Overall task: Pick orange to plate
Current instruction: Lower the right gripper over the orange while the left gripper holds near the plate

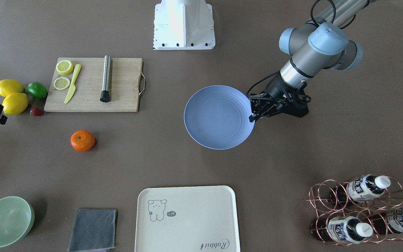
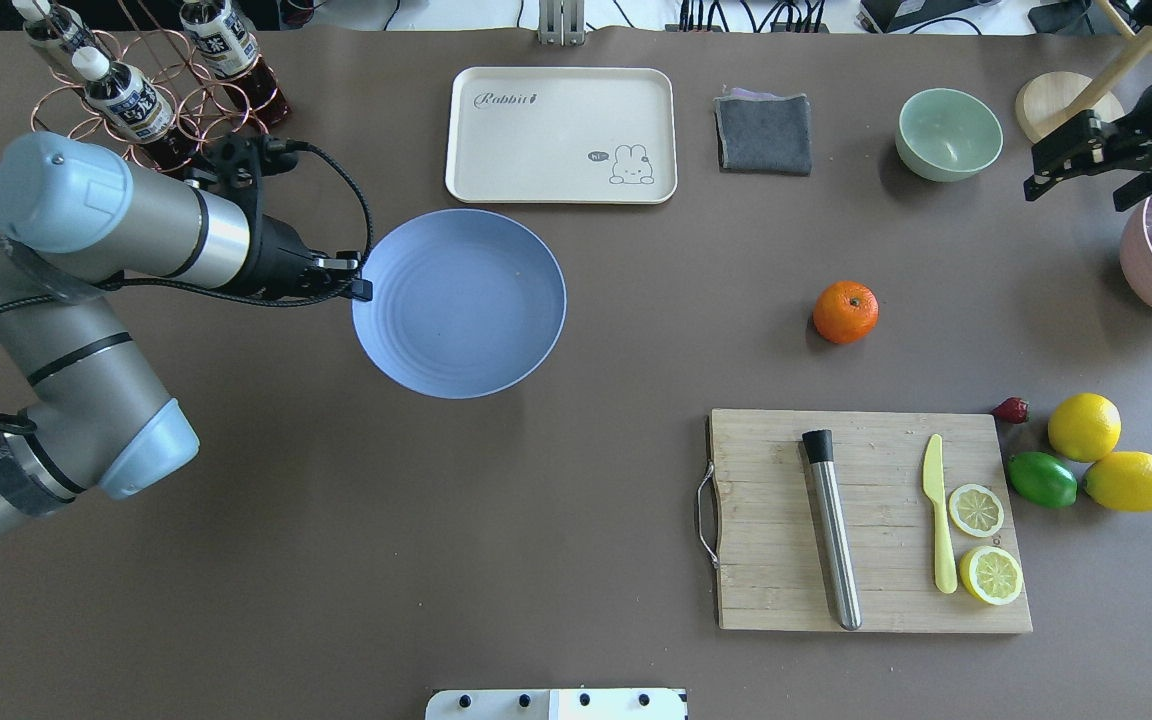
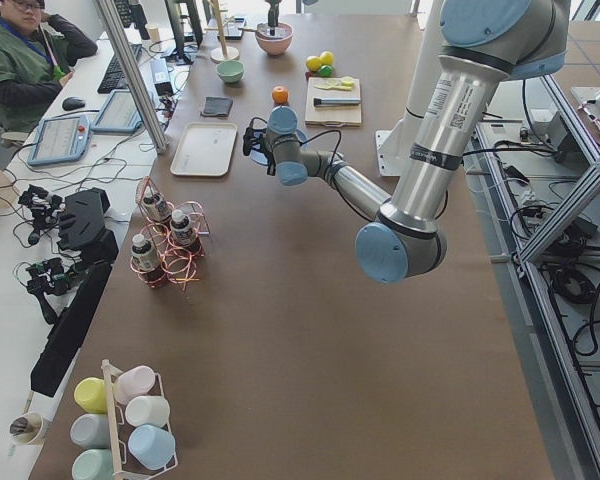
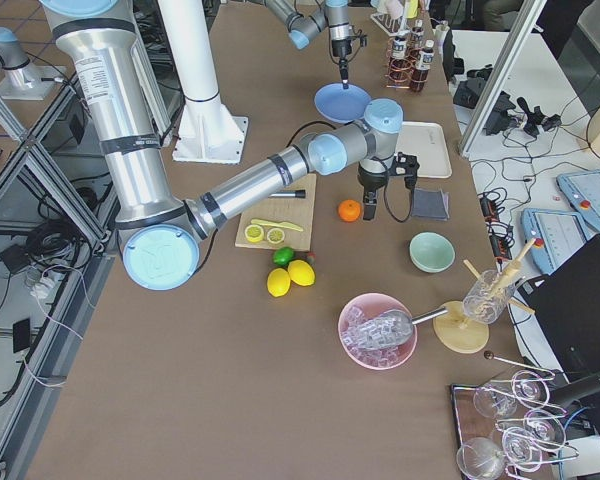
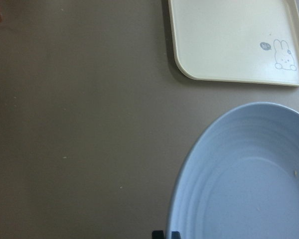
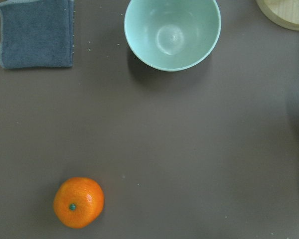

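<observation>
The orange [image 2: 845, 312] lies alone on the brown table, right of centre, and also shows low and left in the right wrist view [image 6: 78, 202]. The empty blue plate [image 2: 459, 303] is held tilted above the table, left of centre. My left gripper [image 2: 361, 290] is at the plate's left rim, and its fingertips [image 5: 159, 234] are nearly together with the rim between them, so it is shut on the rim. My right gripper [image 2: 1076, 185] hangs open above the table's far right, beyond the orange and beside the green bowl. None of its fingers show in its own wrist view.
A cutting board [image 2: 866, 520] holds a steel rod, a yellow knife and lemon slices. Two lemons [image 2: 1086, 427], a lime and a strawberry lie to its right. At the far edge are a cream tray [image 2: 561, 135], grey cloth [image 2: 763, 132], green bowl [image 2: 949, 133] and bottle rack [image 2: 136, 90].
</observation>
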Motion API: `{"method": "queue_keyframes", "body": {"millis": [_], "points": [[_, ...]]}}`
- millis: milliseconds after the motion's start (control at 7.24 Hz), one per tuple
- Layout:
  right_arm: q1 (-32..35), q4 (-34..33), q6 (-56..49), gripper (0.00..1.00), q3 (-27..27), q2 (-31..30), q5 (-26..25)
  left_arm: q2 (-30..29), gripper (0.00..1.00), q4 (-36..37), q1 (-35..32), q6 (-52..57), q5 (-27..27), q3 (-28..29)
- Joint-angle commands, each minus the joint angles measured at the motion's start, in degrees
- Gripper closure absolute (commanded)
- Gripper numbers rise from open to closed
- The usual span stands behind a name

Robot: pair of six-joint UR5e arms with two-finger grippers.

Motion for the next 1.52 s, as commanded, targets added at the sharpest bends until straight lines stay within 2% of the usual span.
{"method": "queue_keyframes", "body": {"millis": [0,138,276,415,691,967,1382], "points": [[-5.4,5.5,7.5,0.0,-4.5,3.5,-3.5,-2.8,1.0,0.5,5.4,-3.7,6.3,0.8],[-7.5,12.5,12.1,0.0,-7.6,3.4,-5.0,-4.1,1.0,0.5,7.2,-6.3,7.9,1.2],[-10.0,16.4,17.2,0.0,-9.2,3.5,-6.9,-5.1,1.0,0.5,10.1,-8.9,11.7,1.5],[-11.7,16.5,18.2,0.0,-9.3,3.6,-8.1,-5.4,1.0,0.5,11.8,-9.1,14.3,2.2],[-15.4,16.6,20.4,0.0,-9.3,4.7,-8.2,-6.0,1.0,-0.1,11.8,-9.0,14.6,4.2],[-18.9,16.6,20.3,0.0,-9.7,5.2,-12.3,-6.0,1.0,-0.2,11.7,-9.0,14.6,4.3],[-20.3,16.7,19.7,0.0,-12.3,4.6,-12.9,-6.1,1.0,-0.1,11.9,-9.1,14.6,4.5]]}}
